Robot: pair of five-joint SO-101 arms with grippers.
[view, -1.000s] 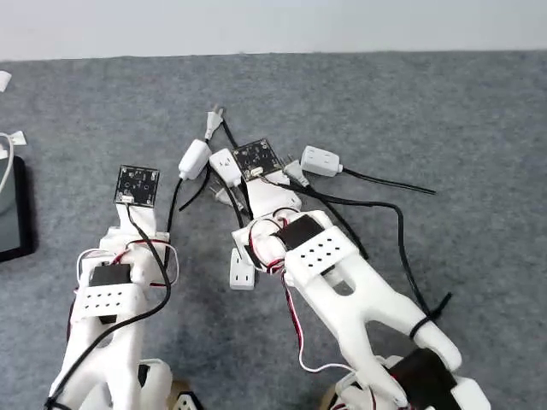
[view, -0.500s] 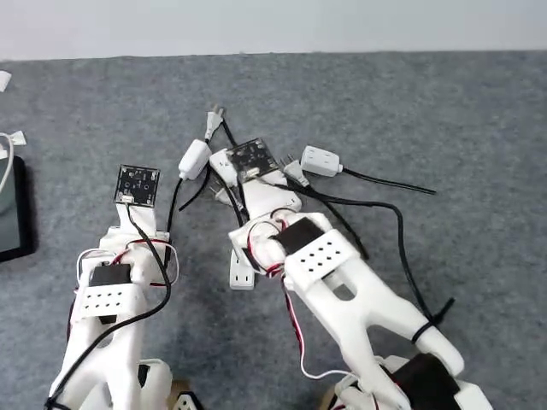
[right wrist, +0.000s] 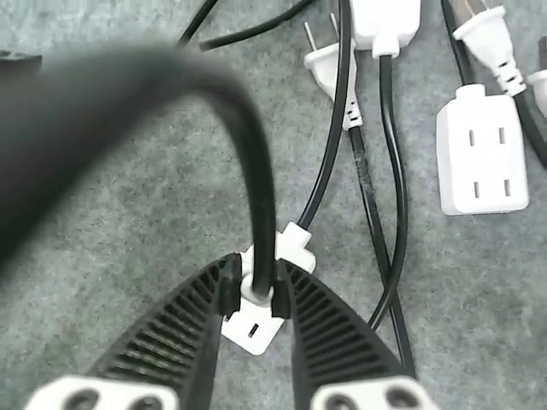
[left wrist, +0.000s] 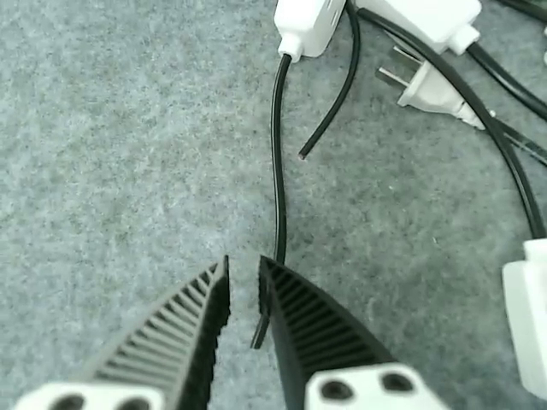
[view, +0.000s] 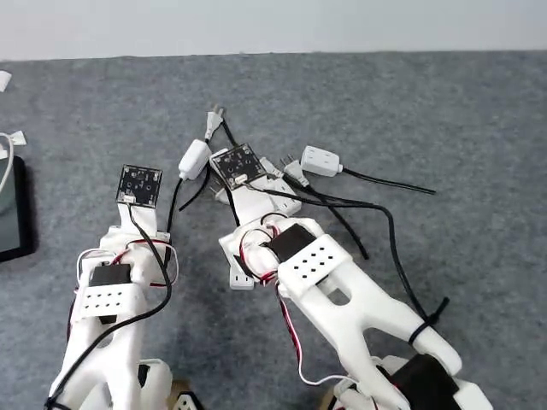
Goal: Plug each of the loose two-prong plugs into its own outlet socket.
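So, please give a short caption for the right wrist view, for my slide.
The right gripper holds a black cable over a white connector on grey carpet.

The two-prong plugs [right wrist: 329,67] and outlet sockets [right wrist: 480,158] are white, each cord [left wrist: 277,154] black, the carpet [view: 479,111] a speckled grey.

A grey felt-like table cover [view: 444,120] carries a tangle of thin black cords [view: 389,182]. Among them lie white plastic outlet blocks, one [view: 320,159] on the far side and one [view: 241,278] close to the arms. A white two-prong plug [view: 211,120] lies farther back. A dark flat slab [view: 13,209] rests at the left edge.
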